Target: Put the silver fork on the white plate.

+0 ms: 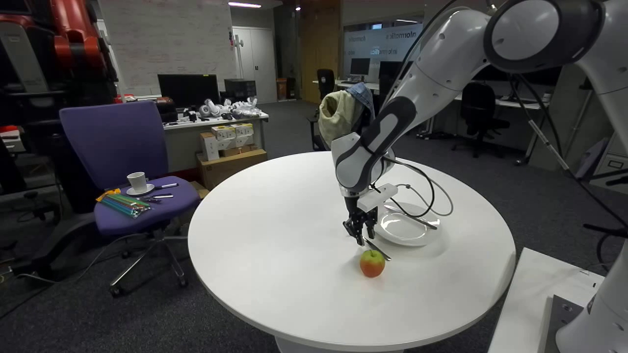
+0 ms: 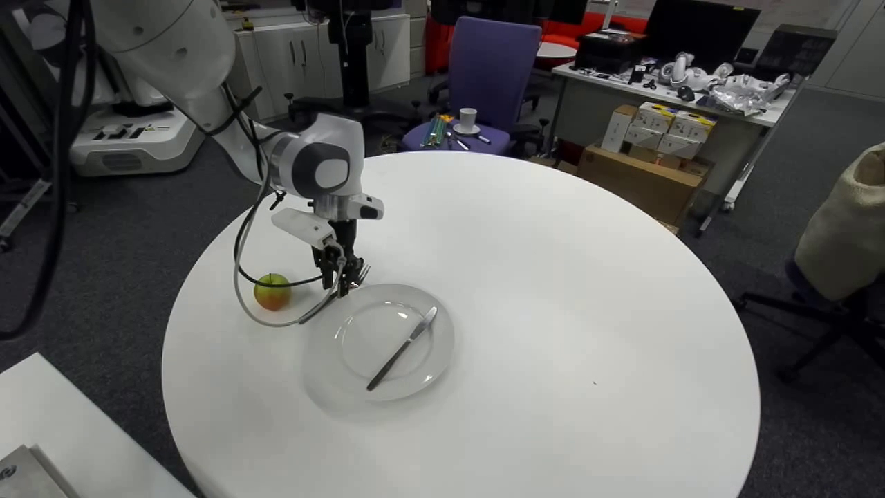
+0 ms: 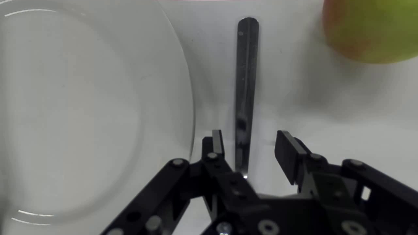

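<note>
Step in hand, as judged: grasp alignment over the silver fork (image 3: 247, 65).
In the wrist view the gripper (image 3: 249, 147) is spread astride the fork's handle, gaps at both sides, nothing pinched; the fork lies on the tabletop (image 1: 255, 235), just outside the rim at 3 o'clock of the white plate (image 3: 166, 98). Next, as judged: close evenly, lift above the rim, carry toward 9 o'clock, and release beside the knife (image 2: 404, 348) lying there.

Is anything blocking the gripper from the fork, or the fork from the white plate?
Nothing visible stands between the open gripper and the silver fork. Toward the white plate, only one of the gripper's own fingers intervenes; a knife lies on the plate and might crowd the landing spot.
</note>
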